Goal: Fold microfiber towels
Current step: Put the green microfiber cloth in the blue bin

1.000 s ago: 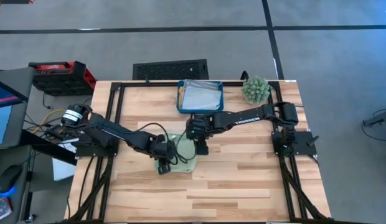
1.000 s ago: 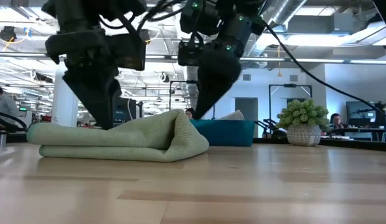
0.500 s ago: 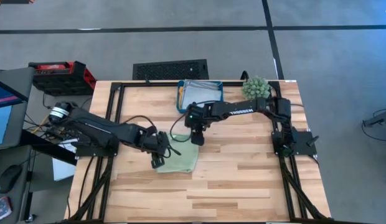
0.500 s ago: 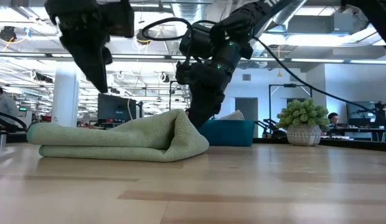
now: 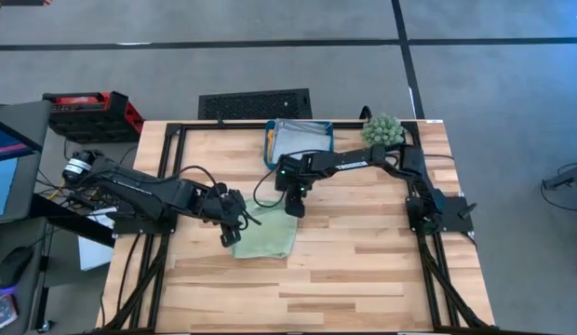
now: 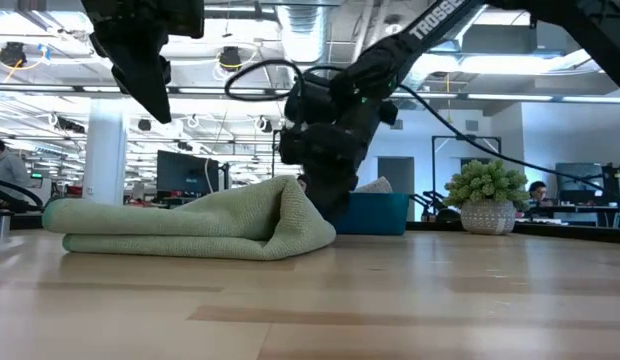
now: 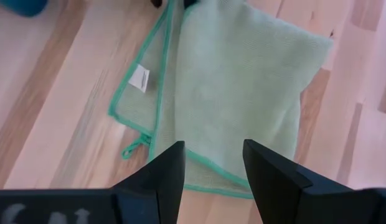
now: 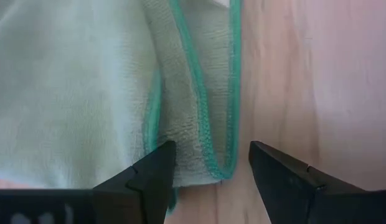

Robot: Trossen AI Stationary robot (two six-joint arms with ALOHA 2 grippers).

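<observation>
Your left gripper [image 5: 230,226] hangs with its fingers spread at the 9 o'clock edge of the light green towel [image 5: 266,233], holding nothing. Your right gripper [image 5: 295,206], also spread and empty, sits at that towel's 1 o'clock corner; its arm reads "TROSSEN". The one green towel lies folded mid-table, soft nubby microfibre with darker green stitched edging, a small white tag [image 7: 140,78] and a loop. At 12 o'clock, one teal tray [image 5: 271,154] holds pale grey-blue cloth [image 5: 301,144]. One spiky plant [image 5: 382,133] stands at 2 o'clock.
</observation>
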